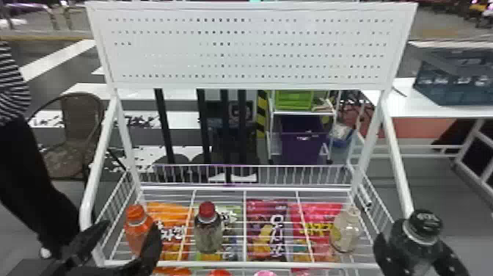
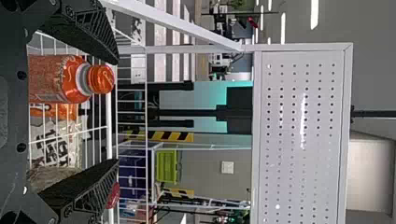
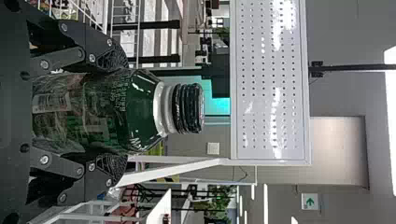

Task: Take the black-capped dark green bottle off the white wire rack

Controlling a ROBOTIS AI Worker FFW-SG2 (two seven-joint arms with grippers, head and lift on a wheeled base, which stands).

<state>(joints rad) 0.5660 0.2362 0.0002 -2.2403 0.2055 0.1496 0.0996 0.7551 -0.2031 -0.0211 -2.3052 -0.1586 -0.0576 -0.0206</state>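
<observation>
Clamped on the black-capped dark green bottle (image 1: 412, 253), the right gripper (image 3: 122, 112) has one flat black finger on each side of the body, tips near the shoulder. That hold makes sense: the broad body offers the pads more surface than the narrow neck, and the black cap (image 1: 425, 221) and pale collar (image 3: 163, 108) are left free above the fingers. The bottle is held close to upright, which would keep the drink level and leave it ready to be stood down. It is beside the right side of the white wire rack (image 1: 234, 264), outboard of the slanting white post (image 1: 397, 165), so the lifting-off looks essentially done; how much room there is beneath its base I can't tell. Holding it out there also spares its neighbours, since the clear bottle with the pale cap (image 1: 346, 235) stands just inside that end, with the red-capped bottle (image 1: 209, 235) farther along. The left gripper (image 2: 116, 111) has its fingers apart near the orange-capped bottle (image 1: 137, 233) at the opposite end, gripping nothing; one arm seems enough for this job. What remains, I'd judge, is to carry the bottle clear with an even squeeze. Swung inward too soon, it could knock the post; squeezed too lightly, the smooth-looking plastic might slide down between the fingers.
</observation>
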